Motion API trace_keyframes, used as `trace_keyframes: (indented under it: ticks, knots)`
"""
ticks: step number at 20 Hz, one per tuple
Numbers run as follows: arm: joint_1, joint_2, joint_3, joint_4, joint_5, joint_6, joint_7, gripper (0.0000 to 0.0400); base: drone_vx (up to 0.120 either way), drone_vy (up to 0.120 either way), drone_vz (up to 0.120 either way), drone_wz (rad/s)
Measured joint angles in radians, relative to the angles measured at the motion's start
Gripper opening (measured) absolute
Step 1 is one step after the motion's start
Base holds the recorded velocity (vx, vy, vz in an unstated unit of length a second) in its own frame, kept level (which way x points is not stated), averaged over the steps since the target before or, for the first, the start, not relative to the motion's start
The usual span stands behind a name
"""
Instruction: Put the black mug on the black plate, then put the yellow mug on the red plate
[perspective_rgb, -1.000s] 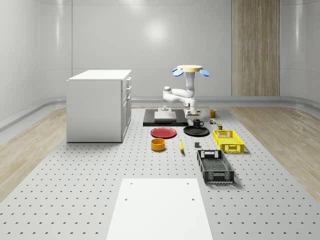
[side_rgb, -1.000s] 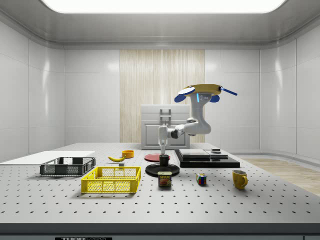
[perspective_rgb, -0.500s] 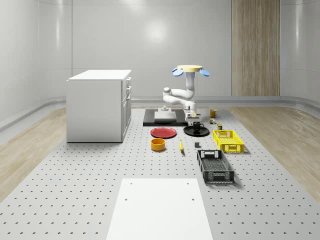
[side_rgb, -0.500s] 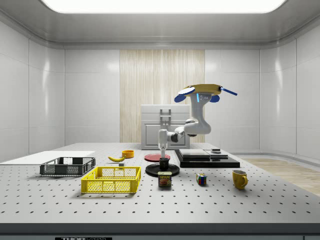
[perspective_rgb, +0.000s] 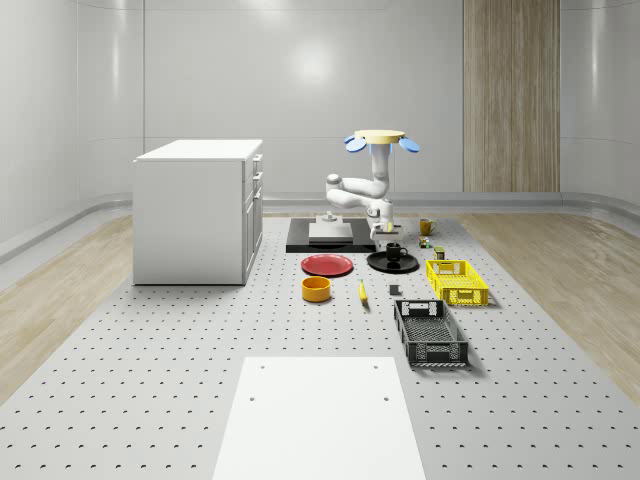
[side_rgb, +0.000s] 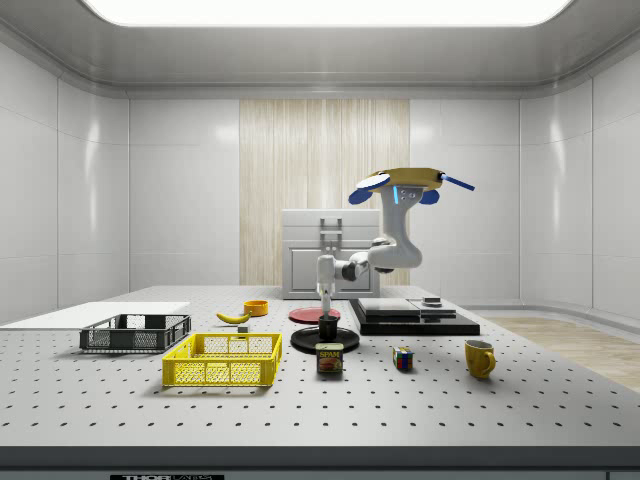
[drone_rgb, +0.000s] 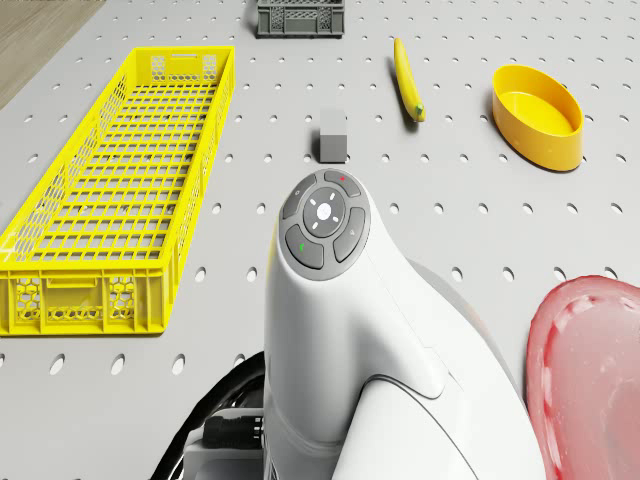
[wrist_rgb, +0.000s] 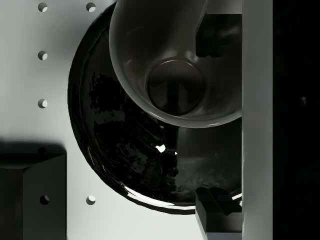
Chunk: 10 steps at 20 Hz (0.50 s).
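Overhead, the drone (perspective_rgb: 381, 140) hovers above the far half of the table (perspective_rgb: 150, 380), beside the black slab (perspective_rgb: 300, 245) that lies there. Its white arm (side_rgb: 385, 255) bends down toward the black plate (perspective_rgb: 392, 263). That plate lies near the table's middle, just beside the red plate (perspective_rgb: 327, 264), which is bare. The gripper (side_rgb: 325, 303) hangs straight above the black mug (perspective_rgb: 394, 250), released. In the wrist view its fingertips (wrist_rgb: 215, 205) stand spread and clasp nothing. The black mug stands upright on the black plate, off centre. The yellow mug (perspective_rgb: 426, 226) sits on the table nearer the far edge, well apart from both plates.
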Motion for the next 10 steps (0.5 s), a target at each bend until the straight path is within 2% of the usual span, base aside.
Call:
trace_keyframes:
  ticks: [6, 8, 10]
  knots:
    - [0.008, 0.001, 0.052, -0.01, 0.048, -0.02, -0.002, 0.0397, 0.0, 0.007, 0.12, 0.0]
    - [0.009, 0.001, 0.06, -0.011, 0.055, -0.022, -0.002, 0.0398, -0.08, 0.12, 0.12, 0.0]
    - [0.01, 0.0, 0.065, -0.012, 0.06, -0.024, -0.002, 0.0399, -0.12, 0.12, 0.0, 0.0]
